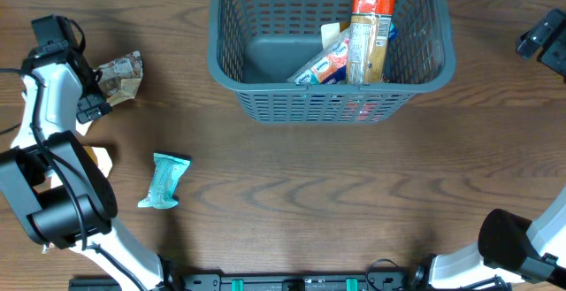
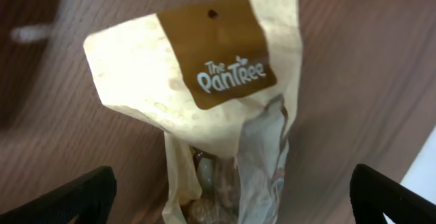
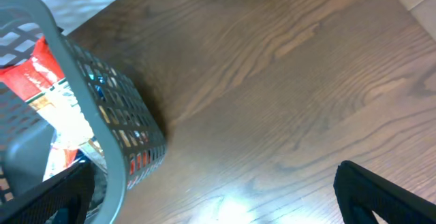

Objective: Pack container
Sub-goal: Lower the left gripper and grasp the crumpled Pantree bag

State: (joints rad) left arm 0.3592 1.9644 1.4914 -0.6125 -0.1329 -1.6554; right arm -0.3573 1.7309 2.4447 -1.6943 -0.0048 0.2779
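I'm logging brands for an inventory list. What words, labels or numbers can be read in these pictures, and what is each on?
"The PanTree": white lettering on the brown label of the cream snack packet, seen in the left wrist view.
Upright packets inside the container: printed, but too small to read.
Teal packet on the table: any print is too small to read.

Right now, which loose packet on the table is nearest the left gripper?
The beige brown-topped packet, just ahead of the open left gripper; the teal packet lies well apart from it.
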